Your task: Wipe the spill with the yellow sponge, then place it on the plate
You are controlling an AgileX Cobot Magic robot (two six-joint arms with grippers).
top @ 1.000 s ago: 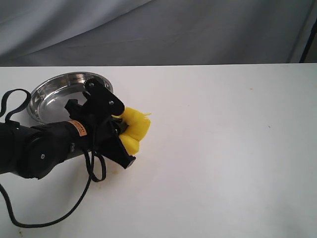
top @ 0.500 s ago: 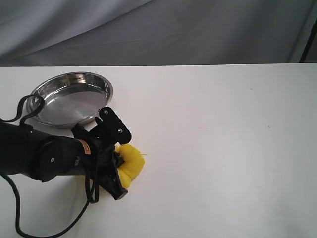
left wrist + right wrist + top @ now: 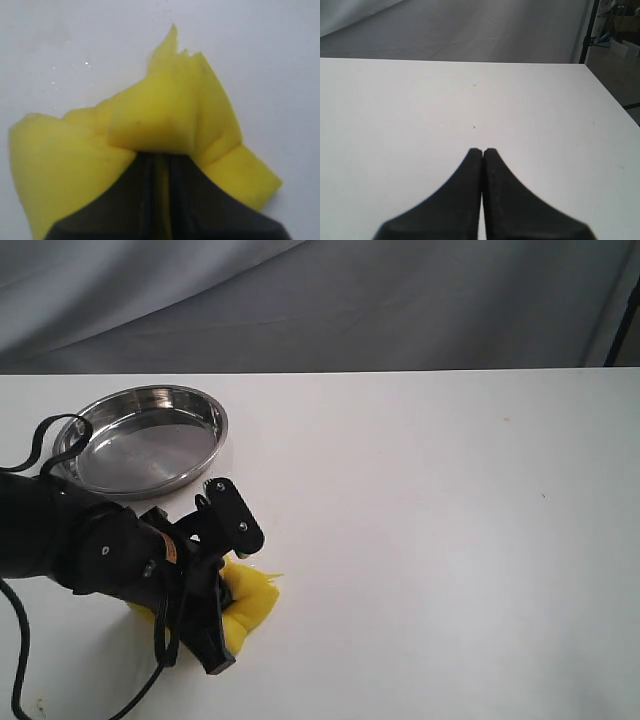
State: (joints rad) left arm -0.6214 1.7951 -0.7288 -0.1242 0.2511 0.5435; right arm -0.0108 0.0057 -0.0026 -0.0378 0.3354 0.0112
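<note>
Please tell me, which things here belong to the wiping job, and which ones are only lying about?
For the job: yellow sponge, squeezed in the left gripper; plate, empty; spill, a few droplets visible beside the sponge.
Not for the job: right gripper, jaws shut, idle; grey cloth behind the table.

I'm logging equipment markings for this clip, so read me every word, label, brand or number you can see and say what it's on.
Small orange label on the left arm: too small and blurred to read.
Plate, yellow sponge, table: no text visible in any view.
</note>
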